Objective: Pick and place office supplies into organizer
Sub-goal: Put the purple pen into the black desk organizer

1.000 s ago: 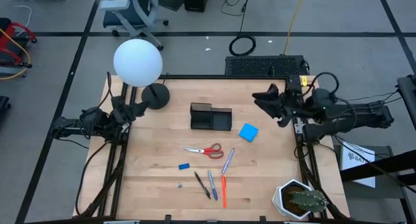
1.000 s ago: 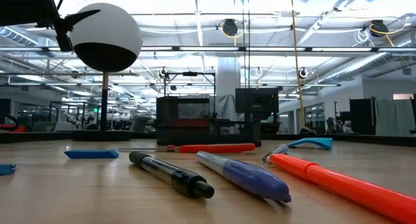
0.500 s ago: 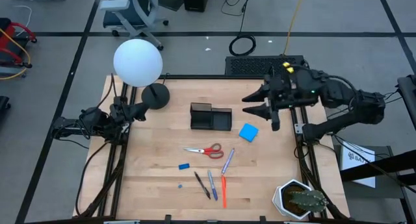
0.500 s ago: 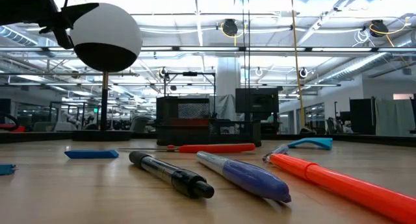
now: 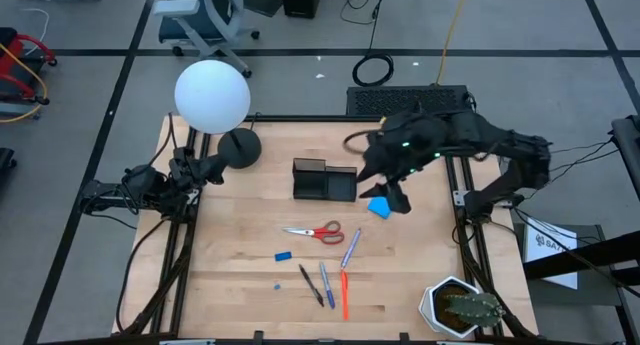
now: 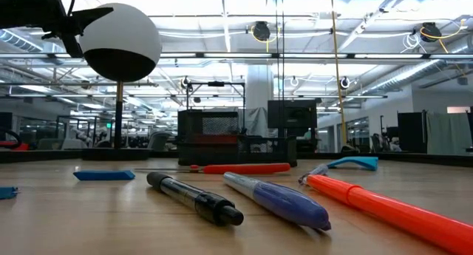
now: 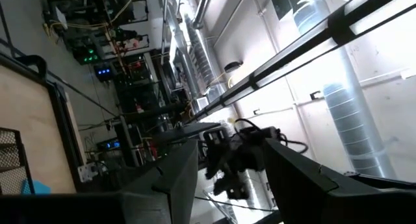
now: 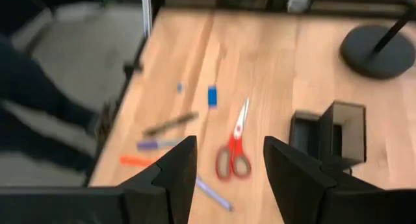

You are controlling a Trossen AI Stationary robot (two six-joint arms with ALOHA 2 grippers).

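High view: your right gripper point(image 5: 372, 175) over table point(image 5: 240, 285) beside organizer point(image 5: 324, 181), fingers spread, empty. Blue pad point(image 5: 379, 206) just beneath it; scissors point(image 5: 318, 231) and pens point(image 5: 333, 278) nearer front edge. Left gripper point(image 5: 207, 169) waits by lamp base point(image 5: 239, 146).

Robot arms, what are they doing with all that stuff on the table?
They are tidying office supplies into the black organizer. Nothing is inside it or picked up yet. The right gripper is open and has swung out over the table, above the blue pad beside the organizer. The left gripper waits at the table's left edge, near the lamp base. The red scissors, the small blue eraser and the pens lie loose on the wood.
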